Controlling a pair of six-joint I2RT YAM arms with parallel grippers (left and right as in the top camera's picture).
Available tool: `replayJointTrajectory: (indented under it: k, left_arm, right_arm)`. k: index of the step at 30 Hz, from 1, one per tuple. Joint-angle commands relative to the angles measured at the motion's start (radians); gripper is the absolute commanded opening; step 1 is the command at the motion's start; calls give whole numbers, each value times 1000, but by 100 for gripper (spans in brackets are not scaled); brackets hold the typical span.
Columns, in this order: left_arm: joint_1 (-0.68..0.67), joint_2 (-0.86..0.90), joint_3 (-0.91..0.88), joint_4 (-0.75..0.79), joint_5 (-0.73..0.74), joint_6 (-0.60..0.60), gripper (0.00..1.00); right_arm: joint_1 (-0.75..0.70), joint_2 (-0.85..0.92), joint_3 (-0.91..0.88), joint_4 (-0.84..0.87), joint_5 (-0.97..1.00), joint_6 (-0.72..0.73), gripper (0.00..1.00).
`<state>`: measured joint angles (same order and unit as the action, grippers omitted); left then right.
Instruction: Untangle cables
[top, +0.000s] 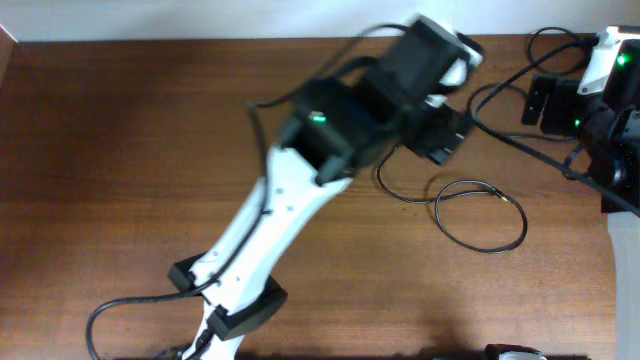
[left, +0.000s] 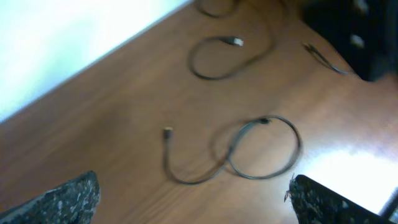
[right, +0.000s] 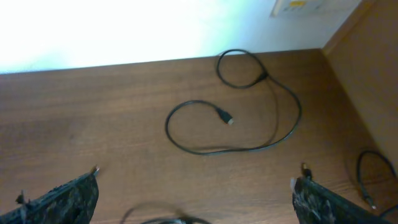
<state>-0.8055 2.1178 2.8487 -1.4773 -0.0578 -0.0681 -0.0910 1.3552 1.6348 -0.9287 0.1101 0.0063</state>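
Cables (right: 217, 151) lay in loose loops on the wooden table (top: 120, 150). Left gripper (left: 193, 190) and right gripper (right: 196, 186) both gaped wide, holding nothing.

On left arm (top: 290, 200) and right arm (top: 608, 115), jaws gape wide.

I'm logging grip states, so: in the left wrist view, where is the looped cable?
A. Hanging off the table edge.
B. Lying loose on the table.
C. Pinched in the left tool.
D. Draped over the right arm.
B: the looped cable lies flat on the table, while the left tool stands wide open above it, its fingers gripping nothing.
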Motion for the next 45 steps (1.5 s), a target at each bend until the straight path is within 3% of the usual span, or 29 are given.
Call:
replayJointTrajectory:
  k: [1,10,17,26,31,35,40,45]
  left_arm:
    - [80,-4,84,-68,-37,16,99]
    - [161,-22,118,-141,-37,16,99]
    - [161,-77,118,-142,-57,16,99]
    - [161,-90,118,-164,-83,16,99]
    - [161,-92,118,-175,-82,16,99]
    - [161,-97,118,-211,-84,16,99]
    - [161,-134,118,-211,-102,16,99]
    - [161,-169,118,-211,-134,16,99]
  right_arm:
    - [22,46,0,-34,-58,29,98]
    - [261,111,-238,57,-56,63,100]
    - [316,111,-494,206,-58,116,99]
    - [382,111,-677,279,-59,187,99]
    - [472,128,-726,417,-94,185,98]
    - [477,246,-726,554,-92,147,99]
    - [468,383,-726,578,-16,148,98]
    - [468,350,-724,567,37,148,99]
